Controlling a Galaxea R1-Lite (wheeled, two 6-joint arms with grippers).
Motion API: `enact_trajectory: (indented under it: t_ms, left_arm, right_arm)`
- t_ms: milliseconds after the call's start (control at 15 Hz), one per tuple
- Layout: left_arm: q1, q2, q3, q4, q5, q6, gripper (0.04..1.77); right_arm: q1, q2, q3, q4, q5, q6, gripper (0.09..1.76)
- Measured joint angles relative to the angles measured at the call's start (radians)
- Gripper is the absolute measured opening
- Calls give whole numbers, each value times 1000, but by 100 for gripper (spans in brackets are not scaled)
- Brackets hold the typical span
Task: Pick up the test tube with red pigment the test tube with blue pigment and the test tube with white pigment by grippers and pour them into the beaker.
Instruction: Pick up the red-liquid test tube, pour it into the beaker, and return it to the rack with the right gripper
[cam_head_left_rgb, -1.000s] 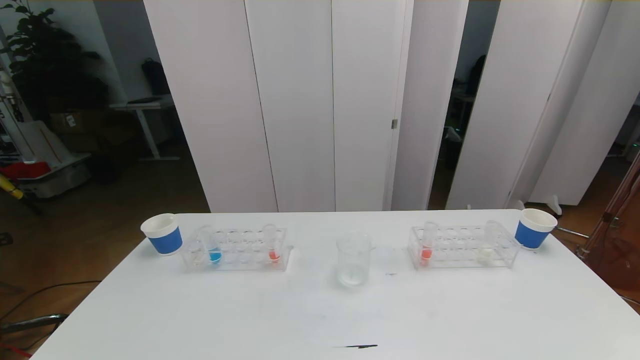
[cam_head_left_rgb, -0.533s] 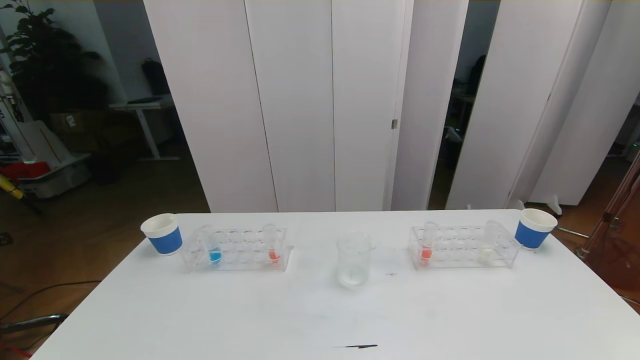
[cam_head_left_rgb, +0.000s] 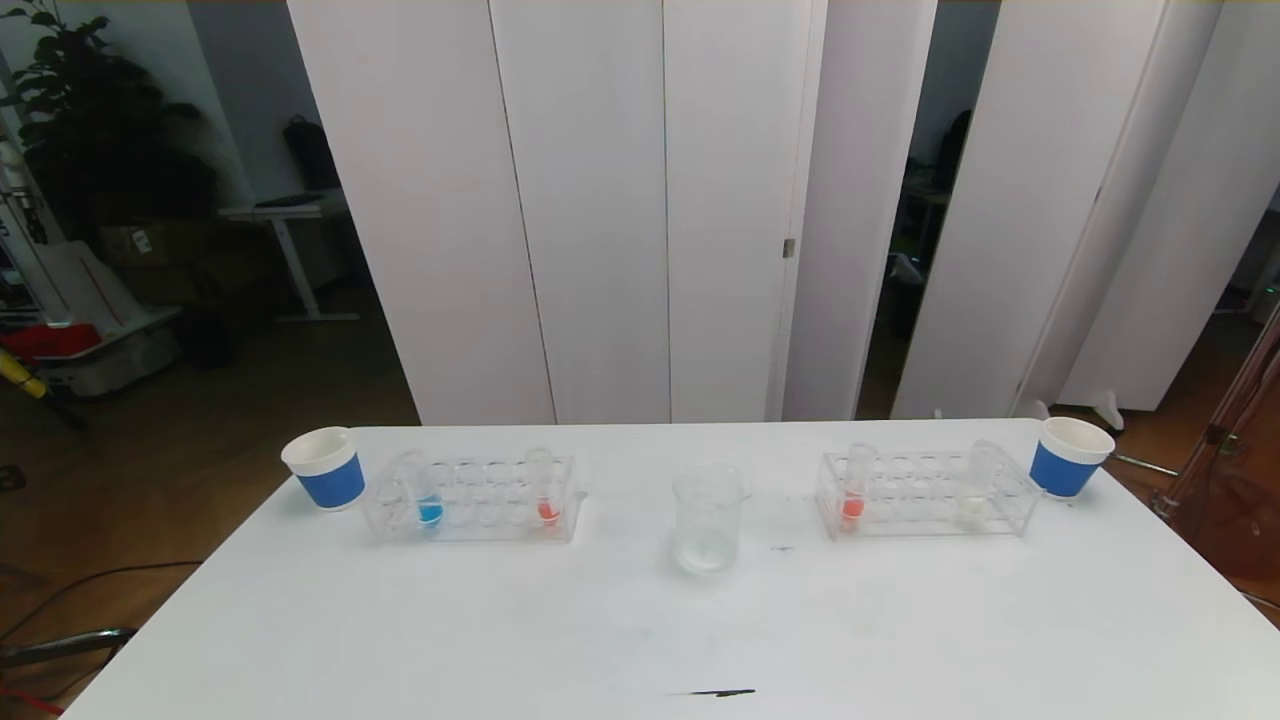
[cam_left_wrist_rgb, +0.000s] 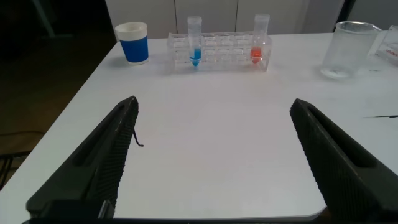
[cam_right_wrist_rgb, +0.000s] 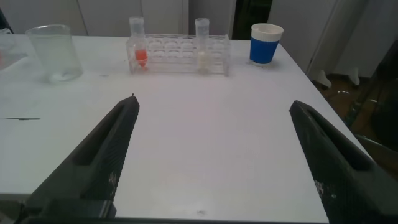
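White table (cam_head_left_rgb: 640, 620), folding panels behind it. Both my arms are parked at the near edge, out of the head view. Left gripper (cam_left_wrist_rgb: 214, 155) jaws wide, nothing held; right gripper (cam_right_wrist_rgb: 211, 155) same. Ahead of my left gripper: clear rack (cam_left_wrist_rgb: 219, 55) with the test tube with blue pigment (cam_left_wrist_rgb: 195, 42) and a red test tube (cam_left_wrist_rgb: 260, 39), both upright, blue paper cup (cam_left_wrist_rgb: 133, 42) just beside the rack. Ahead of my right gripper: second rack (cam_right_wrist_rgb: 180, 55) with another red test tube (cam_right_wrist_rgb: 138, 42) and the test tube with white pigment (cam_right_wrist_rgb: 202, 45), second blue cup (cam_right_wrist_rgb: 265, 43) near it. Beaker (cam_head_left_rgb: 708, 520) stands between the racks, well ahead of both grippers.
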Motion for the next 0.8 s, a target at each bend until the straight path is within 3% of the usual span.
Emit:
enact_trajectory:
  t_ms: [333,800]
  left_arm:
    - [0,0,0,0,0,0,174]
    - [0,0,0,0,0,0,174]
  right_arm:
    - [0,0,-51,4,5,-8,173]
    - [-1,122,-298,44,-1,-28,173]
